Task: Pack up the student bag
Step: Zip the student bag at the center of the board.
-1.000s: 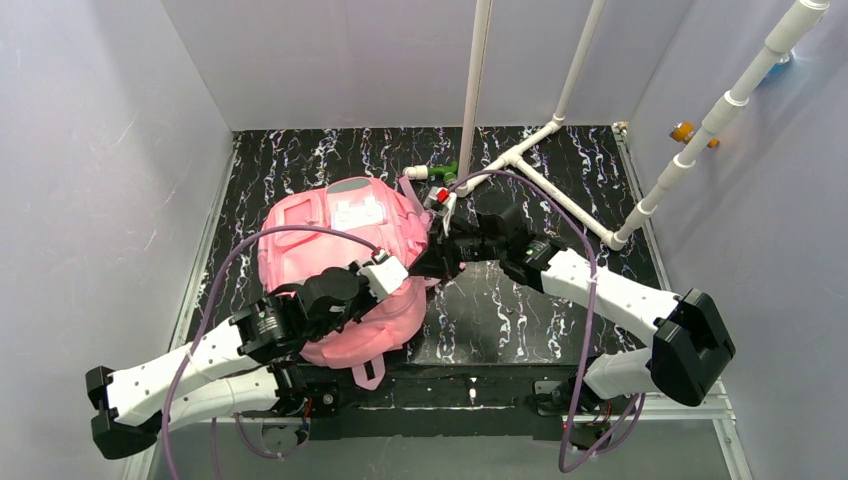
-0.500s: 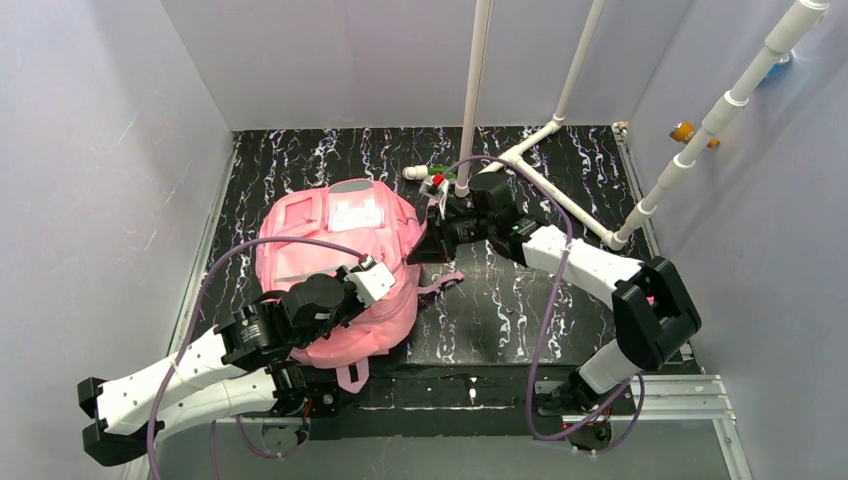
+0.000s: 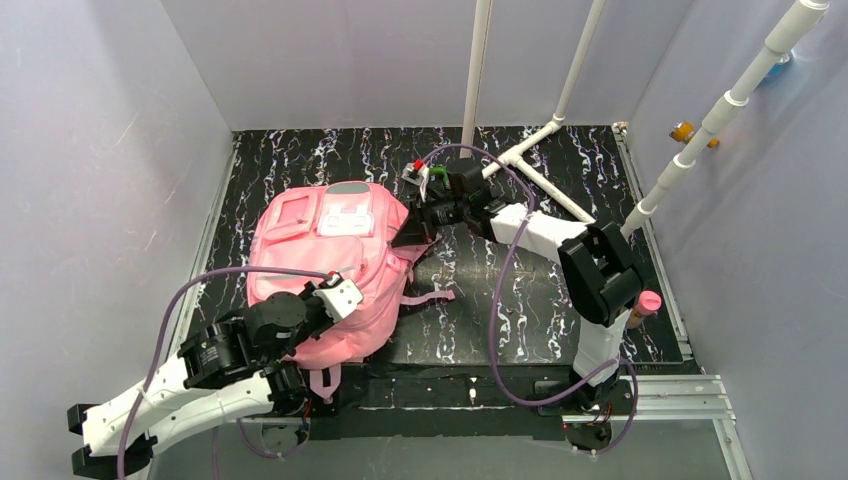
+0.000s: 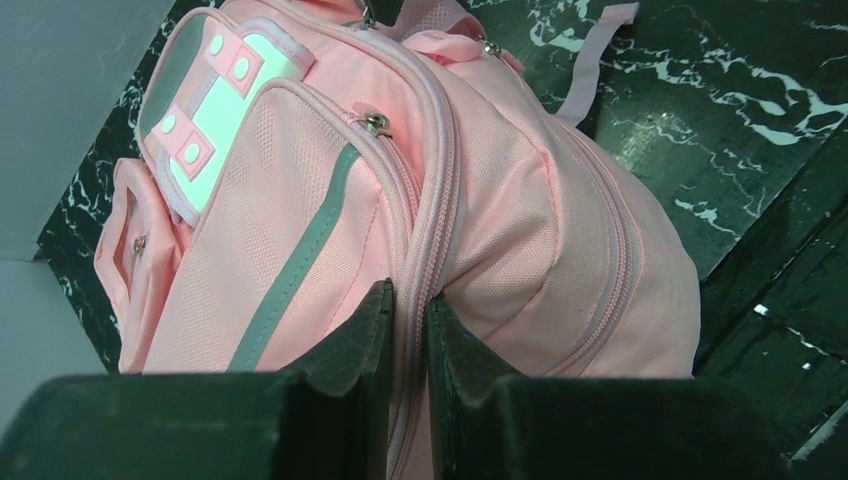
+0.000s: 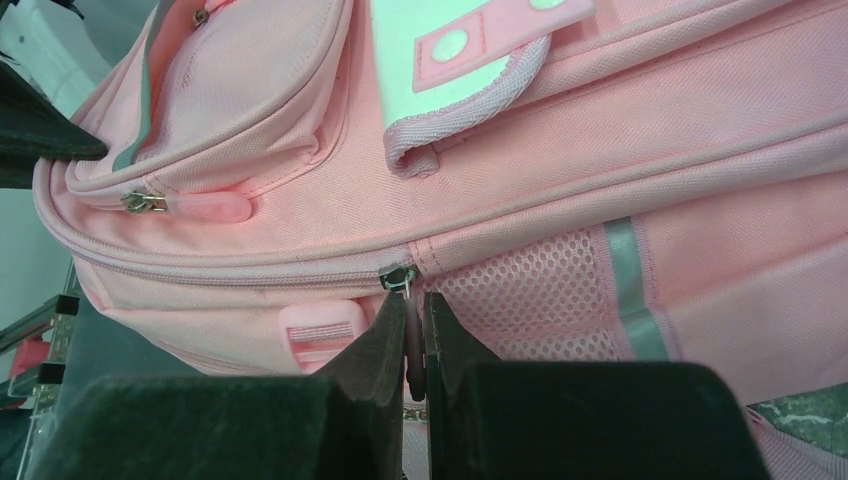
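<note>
The student bag [image 3: 320,250], a large pink backpack with a lighter front pocket and a grey strip, lies on the black marbled table. My left gripper [image 3: 338,297] is at its near end. In the left wrist view this gripper [image 4: 408,305] is shut on a fold of fabric along a zipper seam [image 4: 432,180]. My right gripper [image 3: 412,230] is at the bag's right side. In the right wrist view it [image 5: 412,305] is shut on the dark pull tab hanging from a metal zipper slider [image 5: 397,275], beside a mesh side pocket [image 5: 520,290].
A white pipe frame [image 3: 540,170] stands on the table's far right, with a slanted pipe [image 3: 720,110] beyond it. A pink-capped item [image 3: 648,302] sits near the right edge. A loose pink strap [image 3: 430,297] trails right of the bag. Grey walls enclose three sides.
The bag has shifted left and turned. My left arm has drawn back toward the near left, still gripping. My right arm has folded and reached farther left and back, still on the zipper pull.
</note>
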Robot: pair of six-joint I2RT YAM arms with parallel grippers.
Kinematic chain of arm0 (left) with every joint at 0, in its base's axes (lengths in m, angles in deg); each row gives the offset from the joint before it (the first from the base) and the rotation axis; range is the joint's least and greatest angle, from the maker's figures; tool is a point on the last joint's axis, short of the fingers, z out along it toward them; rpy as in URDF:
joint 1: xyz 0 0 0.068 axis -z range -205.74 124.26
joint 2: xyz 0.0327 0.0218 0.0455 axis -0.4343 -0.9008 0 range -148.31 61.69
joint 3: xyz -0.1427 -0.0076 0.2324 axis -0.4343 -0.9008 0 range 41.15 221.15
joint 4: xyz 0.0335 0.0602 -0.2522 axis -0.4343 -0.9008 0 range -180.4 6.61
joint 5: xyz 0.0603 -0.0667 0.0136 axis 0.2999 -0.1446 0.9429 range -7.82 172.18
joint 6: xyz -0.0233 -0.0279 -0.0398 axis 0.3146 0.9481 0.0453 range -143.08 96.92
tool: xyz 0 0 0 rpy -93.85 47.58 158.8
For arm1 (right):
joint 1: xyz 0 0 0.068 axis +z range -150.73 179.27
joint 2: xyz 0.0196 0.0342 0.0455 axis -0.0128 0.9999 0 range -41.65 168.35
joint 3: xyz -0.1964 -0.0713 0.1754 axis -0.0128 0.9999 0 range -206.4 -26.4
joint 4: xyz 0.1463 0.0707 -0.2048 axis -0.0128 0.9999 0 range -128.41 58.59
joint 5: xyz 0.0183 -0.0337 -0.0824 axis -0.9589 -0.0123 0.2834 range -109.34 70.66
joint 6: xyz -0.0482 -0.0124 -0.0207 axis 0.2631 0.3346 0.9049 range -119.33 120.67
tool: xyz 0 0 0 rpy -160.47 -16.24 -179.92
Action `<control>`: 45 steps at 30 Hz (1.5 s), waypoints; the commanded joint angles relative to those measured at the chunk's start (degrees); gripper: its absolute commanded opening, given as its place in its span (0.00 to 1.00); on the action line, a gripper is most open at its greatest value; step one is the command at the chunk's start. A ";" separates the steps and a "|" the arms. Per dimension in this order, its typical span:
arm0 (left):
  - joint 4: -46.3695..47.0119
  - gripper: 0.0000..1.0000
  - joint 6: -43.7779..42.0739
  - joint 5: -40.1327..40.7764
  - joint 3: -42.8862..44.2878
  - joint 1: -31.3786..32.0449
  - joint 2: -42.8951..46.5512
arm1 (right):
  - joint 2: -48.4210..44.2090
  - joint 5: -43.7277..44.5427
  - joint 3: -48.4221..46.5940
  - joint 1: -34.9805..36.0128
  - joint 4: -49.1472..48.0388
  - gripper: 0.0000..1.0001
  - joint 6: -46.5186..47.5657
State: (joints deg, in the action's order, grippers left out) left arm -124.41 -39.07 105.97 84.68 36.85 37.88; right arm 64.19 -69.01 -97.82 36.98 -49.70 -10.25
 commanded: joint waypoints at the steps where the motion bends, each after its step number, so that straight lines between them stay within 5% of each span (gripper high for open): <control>1: -6.44 0.00 0.12 10.85 1.88 -1.42 1.09 | 4.05 14.13 -3.74 -6.51 1.65 0.01 3.05; 6: -5.40 0.00 0.29 10.06 1.85 -1.37 0.57 | 5.24 16.81 -6.84 -6.45 4.61 0.05 4.51; 13: 3.47 0.00 1.68 5.89 2.24 -1.42 -9.85 | -1.61 20.55 -6.10 -6.16 14.77 0.51 5.15; 19: 16.98 0.00 1.12 6.73 0.55 -1.69 -22.26 | -10.10 23.56 -3.27 -6.25 24.31 0.70 6.59; 25: 17.14 0.00 6.81 -1.32 7.87 -5.76 -37.89 | -21.31 29.00 3.18 -6.45 28.64 0.97 2.88; 29: 17.52 0.00 9.55 -9.27 12.80 -6.39 -44.01 | -27.93 31.48 8.23 -8.23 25.74 0.98 -5.66; 32: 17.15 0.00 10.18 -12.84 13.72 -6.42 -44.88 | -29.66 24.78 10.29 -10.20 20.37 0.98 -7.73; 38: 15.27 0.00 9.58 -11.79 9.35 -6.56 -39.58 | -24.97 13.08 7.97 -10.25 9.90 0.97 2.23; 45: 16.85 0.09 12.15 -12.33 0.47 -8.26 -29.01 | -10.95 4.03 -1.89 -6.24 14.35 0.88 17.73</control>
State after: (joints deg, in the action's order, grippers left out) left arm -106.97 -30.76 97.64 89.36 29.52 4.24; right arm 48.83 -58.15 -95.37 27.80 -34.23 -3.45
